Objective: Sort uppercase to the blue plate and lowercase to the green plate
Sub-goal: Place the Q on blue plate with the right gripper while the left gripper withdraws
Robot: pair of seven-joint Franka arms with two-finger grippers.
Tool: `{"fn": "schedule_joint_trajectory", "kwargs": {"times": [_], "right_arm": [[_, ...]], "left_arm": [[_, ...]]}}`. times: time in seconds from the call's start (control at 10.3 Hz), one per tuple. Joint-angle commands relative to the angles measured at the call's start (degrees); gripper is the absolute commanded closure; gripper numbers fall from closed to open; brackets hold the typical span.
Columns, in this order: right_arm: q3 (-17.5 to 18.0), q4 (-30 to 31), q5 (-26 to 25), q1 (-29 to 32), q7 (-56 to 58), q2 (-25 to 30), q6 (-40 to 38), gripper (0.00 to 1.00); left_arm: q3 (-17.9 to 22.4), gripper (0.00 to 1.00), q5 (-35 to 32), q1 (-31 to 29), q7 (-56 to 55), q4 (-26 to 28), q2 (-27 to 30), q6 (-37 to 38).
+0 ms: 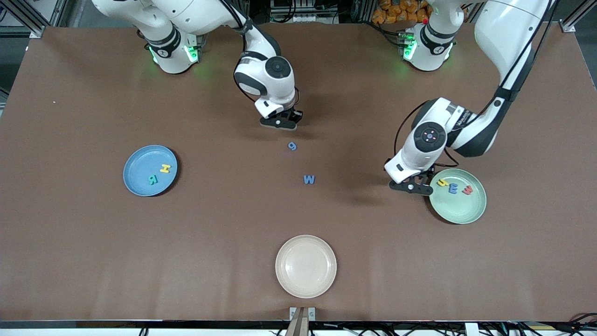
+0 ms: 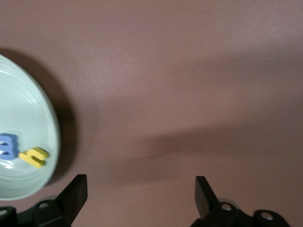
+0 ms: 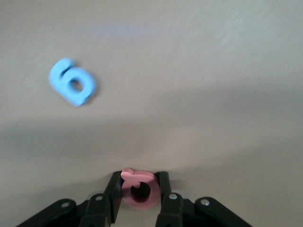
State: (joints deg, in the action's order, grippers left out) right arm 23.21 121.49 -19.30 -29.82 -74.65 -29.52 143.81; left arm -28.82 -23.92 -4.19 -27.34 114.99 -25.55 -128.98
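The right gripper (image 3: 138,189) pinches the red Q (image 3: 139,188) – its whole ring in view – tail up; the left gripper (image 2: 141,195) moves wide open, empty, beside the green plate (image 2: 28,113).

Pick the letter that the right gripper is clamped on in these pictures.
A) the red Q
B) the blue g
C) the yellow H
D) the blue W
A: the right wrist view shows the right gripper shut on the red Q, while the blue g lies loose on the table.
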Motion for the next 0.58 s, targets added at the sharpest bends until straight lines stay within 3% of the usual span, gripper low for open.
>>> {"fn": "schedule_joint_trajectory", "kwargs": {"times": [0.0,0.29,0.48], "right_arm": [[-1.84,0.33,-1.62,2.66,7.2,2.1,-3.7,0.76],[-5.79,0.33,-1.01,4.15,22.12,4.9,-9.31,0.76],[-7.98,0.42,-0.83,5.65,31.71,7.54,-15.21,0.76]], "left_arm": [[-1.06,0.0,1.6,1.98,-4.55,-0.03,0.33,0.83],[-1.67,0.0,1.68,5.23,-9.9,-0.37,0.15,0.83],[-2.38,0.0,5.18,8.83,-15.52,-2.03,-0.37,0.83]]}}
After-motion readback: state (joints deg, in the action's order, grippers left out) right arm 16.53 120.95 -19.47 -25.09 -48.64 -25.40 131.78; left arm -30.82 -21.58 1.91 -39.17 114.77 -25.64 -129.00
